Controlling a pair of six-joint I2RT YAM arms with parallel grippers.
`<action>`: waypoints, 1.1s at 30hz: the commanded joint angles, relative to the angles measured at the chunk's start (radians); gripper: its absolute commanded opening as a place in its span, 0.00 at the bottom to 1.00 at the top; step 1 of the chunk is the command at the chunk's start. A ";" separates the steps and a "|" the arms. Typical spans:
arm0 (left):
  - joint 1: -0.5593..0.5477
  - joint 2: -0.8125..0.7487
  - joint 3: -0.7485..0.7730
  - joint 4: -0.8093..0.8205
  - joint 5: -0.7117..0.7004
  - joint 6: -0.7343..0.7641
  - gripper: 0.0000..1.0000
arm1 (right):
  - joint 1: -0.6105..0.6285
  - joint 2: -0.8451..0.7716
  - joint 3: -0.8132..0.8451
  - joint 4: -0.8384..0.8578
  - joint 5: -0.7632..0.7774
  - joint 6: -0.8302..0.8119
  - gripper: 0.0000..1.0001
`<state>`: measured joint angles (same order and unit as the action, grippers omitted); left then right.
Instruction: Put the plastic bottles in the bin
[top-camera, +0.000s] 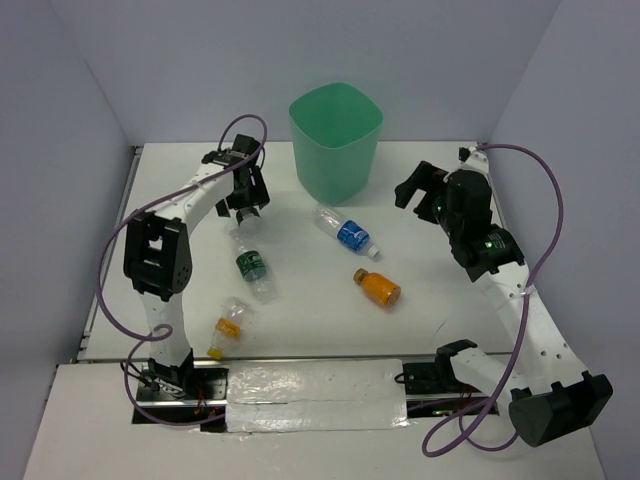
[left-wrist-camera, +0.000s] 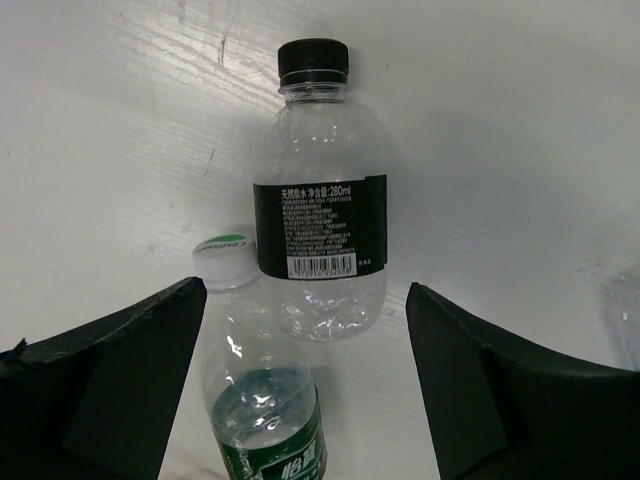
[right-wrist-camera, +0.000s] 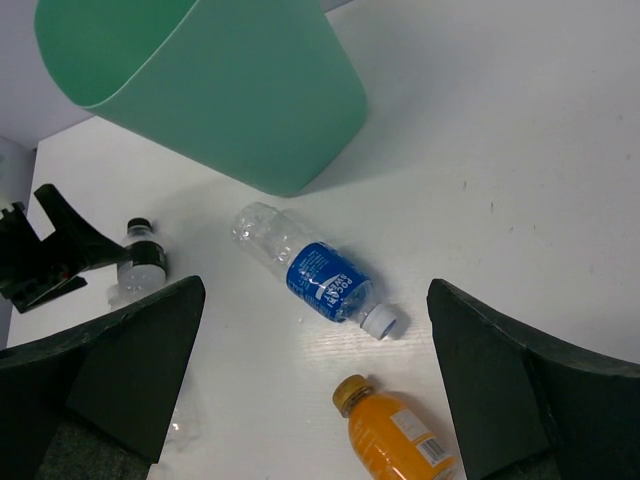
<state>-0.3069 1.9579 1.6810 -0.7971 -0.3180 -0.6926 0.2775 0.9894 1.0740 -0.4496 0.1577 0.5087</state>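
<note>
Black fingers (left-wrist-camera: 110, 390) of the left gripper (left-wrist-camera: 300, 300) fill the lower corners of the left wrist view, spread wide and holding nothing. Between them, just past the tips, the black-cap bottle (left-wrist-camera: 320, 190) lies flat on the white tabletop (left-wrist-camera: 520, 150), its cap pointing away from the gripper; neither finger touches it. Crowding in by the left finger is the green-label bottle (left-wrist-camera: 265, 420), whose white cap sits right against the black-cap bottle's lower side; whether the two touch I cannot tell.

Seen from above, this pair lies toward the left edge of the tabletop, with the gripper over the black-cap bottle. Closer to the near edge, still on the left, lies the orange-yellow-label bottle (top-camera: 228, 327), well apart from both grippers.

At the middle of the far edge stands the bin (top-camera: 335, 165), upright, its mouth open upward. Just in front of its base lies the blue-label bottle (top-camera: 345, 233), cap toward the near right. The short orange bottle (top-camera: 377, 286) lies near that cap, further toward the near edge.

Over the right side hangs the right gripper (right-wrist-camera: 316, 288), its fingers also wide apart and closed on nothing. In its wrist view the blue-label and orange bottles show between them on the tabletop below, with the bin beyond.
</note>
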 joint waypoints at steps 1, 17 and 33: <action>0.003 0.059 0.060 -0.021 -0.012 -0.019 0.94 | 0.009 -0.015 0.012 0.008 -0.009 0.002 1.00; 0.002 0.199 0.174 -0.050 0.013 -0.027 0.92 | 0.008 -0.001 0.026 -0.003 0.002 -0.002 1.00; -0.001 0.226 0.148 -0.002 0.037 -0.007 0.80 | 0.009 -0.009 0.017 -0.012 0.023 -0.002 1.00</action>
<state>-0.3073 2.1738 1.8236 -0.8116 -0.2874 -0.7078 0.2775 0.9905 1.0740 -0.4660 0.1631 0.5079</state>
